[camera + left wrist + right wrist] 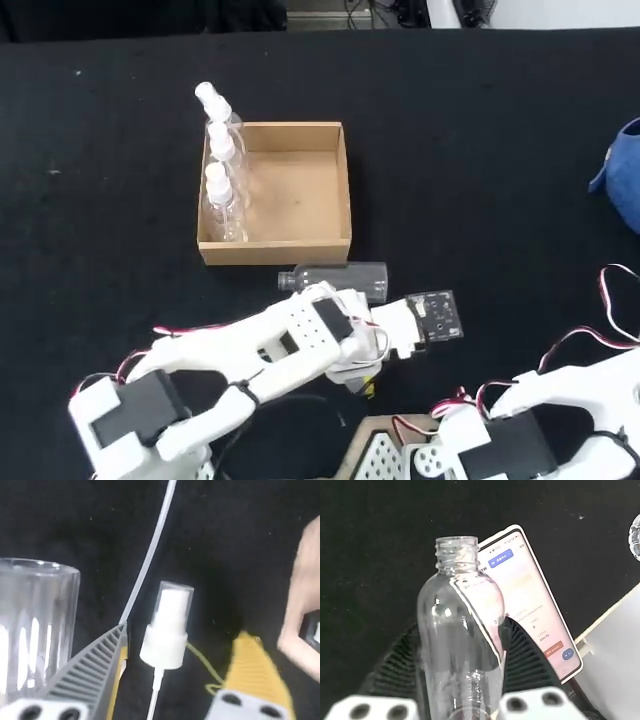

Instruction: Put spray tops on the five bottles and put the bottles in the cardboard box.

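Observation:
Three clear bottles with white spray tops (222, 165) stand along one side of the cardboard box (300, 245). An uncapped bottle (335, 280) lies on the cloth in front of the box; its end shows in the left wrist view (35, 625). My left gripper (182, 632) points down just in front of it, open, with a white spray top (167, 625) lying between its fingers, apart from both. In the high view that gripper (362, 383) is mostly hidden under its arm. My right gripper (462, 630) is shut on another uncapped clear bottle (455, 625), neck pointing away from the wrist.
A thin white dip tube (150, 550) lies on the cloth beyond the spray top. A phone (530, 605) with a lit screen lies behind the held bottle. A blue object (625, 185) sits at the table's right edge. The right arm's body (545, 420) is at the front right.

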Available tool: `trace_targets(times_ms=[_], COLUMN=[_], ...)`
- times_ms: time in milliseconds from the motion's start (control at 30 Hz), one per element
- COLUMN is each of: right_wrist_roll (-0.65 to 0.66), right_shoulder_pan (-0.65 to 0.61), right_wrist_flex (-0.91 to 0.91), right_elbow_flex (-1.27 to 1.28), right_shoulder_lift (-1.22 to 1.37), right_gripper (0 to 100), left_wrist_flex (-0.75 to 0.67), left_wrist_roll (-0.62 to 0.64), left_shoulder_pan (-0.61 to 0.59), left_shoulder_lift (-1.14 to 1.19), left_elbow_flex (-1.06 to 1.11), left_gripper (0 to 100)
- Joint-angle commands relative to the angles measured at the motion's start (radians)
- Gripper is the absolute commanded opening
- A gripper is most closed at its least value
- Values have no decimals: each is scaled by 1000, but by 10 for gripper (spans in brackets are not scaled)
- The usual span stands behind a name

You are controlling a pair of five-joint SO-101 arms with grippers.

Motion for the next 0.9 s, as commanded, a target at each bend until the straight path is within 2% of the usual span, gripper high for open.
trace_targets(times_ms=[0, 100, 267, 467, 633, 767, 867], right_wrist_roll=[8, 8, 8, 8, -3, -9, -97], right_shoulder_pan=[15, 15, 15, 8, -84, -193, -296], right_wrist_flex=[-23, -23, -23, -17, -9, 124, 203], right_elbow_flex=[-74, -74, -74, -74, -74, -117, -166], right_shoulder_lift=[-2, -2, -2, -4, -10, -19, -61], right_gripper=[11, 11, 11, 11, 11, 11, 11], left_wrist_flex=[9, 18, 81, 236, 414, 545, 609], left_wrist_roll=[6, 6, 6, 6, 6, 6, 6], left_shoulder_pan=[4, 4, 4, -51, -133, -203, -278], left_shoulder_lift=[21, 20, -17, -213, -436, -632, -787], left_elbow_flex=[-62, -45, -42, -36, -36, -56, -99], left_gripper=[90, 27, 30, 30, 30, 30, 30])
